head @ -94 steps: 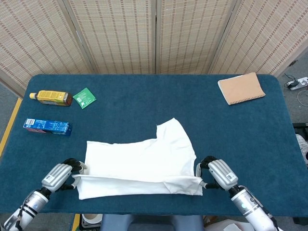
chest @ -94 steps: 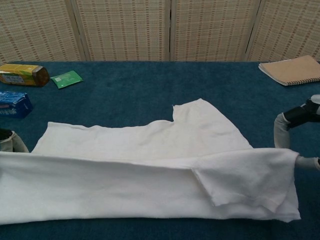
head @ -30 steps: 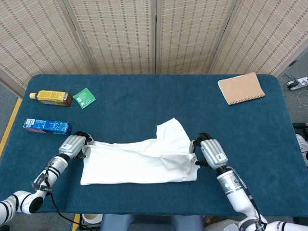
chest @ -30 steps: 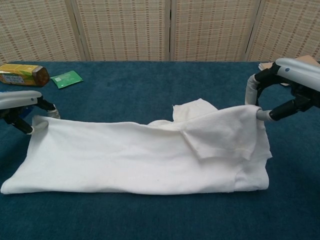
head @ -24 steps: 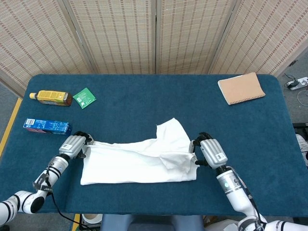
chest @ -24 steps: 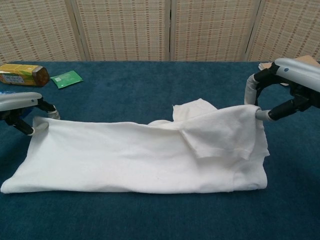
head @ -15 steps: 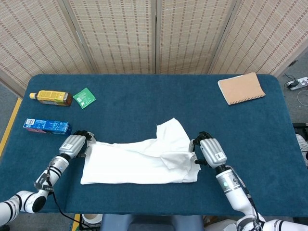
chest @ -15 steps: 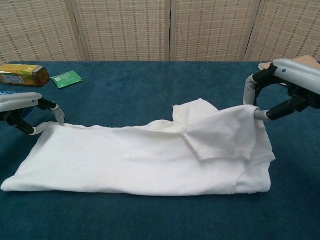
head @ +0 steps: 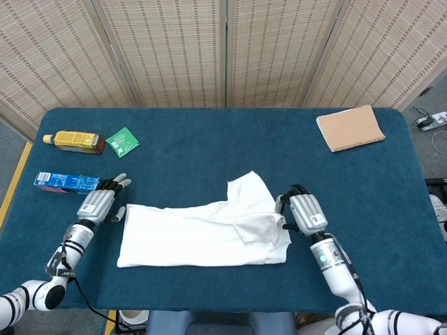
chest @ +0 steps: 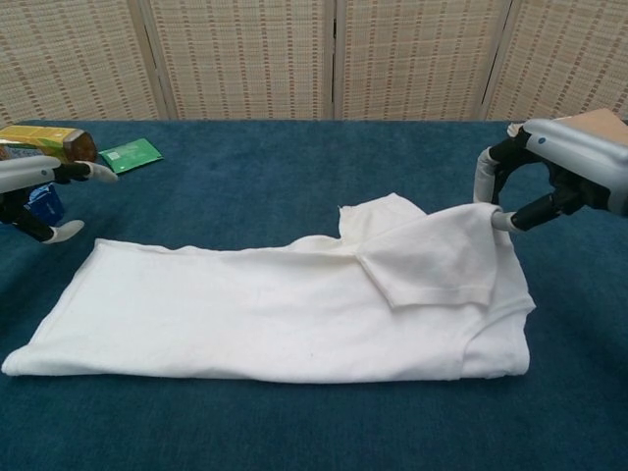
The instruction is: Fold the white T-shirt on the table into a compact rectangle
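Observation:
The white T-shirt [head: 195,236] [chest: 265,314] lies near the table's front edge, folded lengthwise into a long band. One flap [head: 249,190] sticks out toward the back and a sleeve is doubled over at the right end. My left hand [head: 100,205] [chest: 44,186] hovers just off the shirt's left end, fingers spread, holding nothing. My right hand [head: 304,211] [chest: 554,177] is at the shirt's right end. Its fingertips [chest: 489,212] pinch the folded edge, and the cloth rises slightly to them.
At the far left are a yellow bottle [head: 73,142] [chest: 41,144], a green packet [head: 123,142] [chest: 130,154] and a blue box [head: 68,183], close to my left hand. A brown notebook [head: 349,128] lies at the back right. A woven screen stands behind the table.
My left hand has let go of the shirt's left corner, opened its fingers and drawn back to the left. The corner now lies flat. My right hand keeps its pinch and has moved toward the back of the table.

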Robot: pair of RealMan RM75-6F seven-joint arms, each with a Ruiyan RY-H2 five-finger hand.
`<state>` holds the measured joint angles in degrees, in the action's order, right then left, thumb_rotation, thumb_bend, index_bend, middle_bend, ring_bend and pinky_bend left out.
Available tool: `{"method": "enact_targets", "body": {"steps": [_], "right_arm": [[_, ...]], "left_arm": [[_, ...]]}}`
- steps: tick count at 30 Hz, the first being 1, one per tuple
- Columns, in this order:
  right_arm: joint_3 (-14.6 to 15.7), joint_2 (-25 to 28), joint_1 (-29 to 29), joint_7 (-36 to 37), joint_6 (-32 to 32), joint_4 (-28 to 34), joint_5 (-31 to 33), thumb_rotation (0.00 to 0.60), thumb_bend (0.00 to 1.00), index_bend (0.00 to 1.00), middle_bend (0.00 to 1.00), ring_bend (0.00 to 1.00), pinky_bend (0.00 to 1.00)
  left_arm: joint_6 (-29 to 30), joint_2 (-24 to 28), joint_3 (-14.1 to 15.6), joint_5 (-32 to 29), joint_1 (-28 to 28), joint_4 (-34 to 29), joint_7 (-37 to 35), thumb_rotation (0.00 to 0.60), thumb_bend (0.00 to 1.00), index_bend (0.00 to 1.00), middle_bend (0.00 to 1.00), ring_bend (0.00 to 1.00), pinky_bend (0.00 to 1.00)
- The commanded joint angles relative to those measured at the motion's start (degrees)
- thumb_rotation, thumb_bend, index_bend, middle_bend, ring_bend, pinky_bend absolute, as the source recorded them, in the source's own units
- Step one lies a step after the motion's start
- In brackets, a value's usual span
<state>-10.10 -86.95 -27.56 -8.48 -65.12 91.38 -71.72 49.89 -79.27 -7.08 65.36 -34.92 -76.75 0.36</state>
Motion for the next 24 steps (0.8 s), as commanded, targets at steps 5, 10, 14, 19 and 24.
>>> {"method": "enact_targets", "body": {"steps": [5, 10, 14, 19, 24], "right_arm": [[-1.5, -3.1, -1.3, 0.1, 0.8, -5.3, 2.2, 0.600, 0.62, 0.88, 0.56, 0.36, 0.16], [-2.0, -5.5, -2.2, 0.7, 1.5, -9.4, 2.6, 0.600, 0.62, 0.88, 0.56, 0.36, 0.16], [-2.0, -7.2, -3.1, 1.1, 2.5, -12.5, 2.7, 0.600, 0.62, 0.88, 0.56, 0.36, 0.16], [-2.2, -9.2, -3.9, 1.2, 3.2, -15.9, 2.9, 0.600, 0.62, 0.88, 0.56, 0.36, 0.16], [-2.4, -10.5, -4.6, 1.3, 3.3, -18.3, 2.7, 0.600, 0.62, 0.88, 0.56, 0.36, 0.16]], "left_arm": [[6.1, -0.5, -2.5, -1.2, 2.5, -0.6, -1.4, 0.600, 0.49, 0.00, 0.00, 0.00, 0.01], [9.1, 0.3, -3.0, -1.0, 4.1, -2.4, -1.5, 0.600, 0.49, 0.00, 0.00, 0.00, 0.01], [10.1, 1.8, -3.0, -1.0, 5.1, -4.5, -1.2, 0.600, 0.49, 0.00, 0.00, 0.00, 0.01], [10.9, 3.3, -3.2, -1.0, 6.0, -6.4, -1.1, 0.600, 0.49, 0.00, 0.00, 0.00, 0.01], [11.8, 4.3, -3.4, -0.8, 6.6, -7.7, -1.0, 0.600, 0.49, 0.00, 0.00, 0.00, 0.01]]}}
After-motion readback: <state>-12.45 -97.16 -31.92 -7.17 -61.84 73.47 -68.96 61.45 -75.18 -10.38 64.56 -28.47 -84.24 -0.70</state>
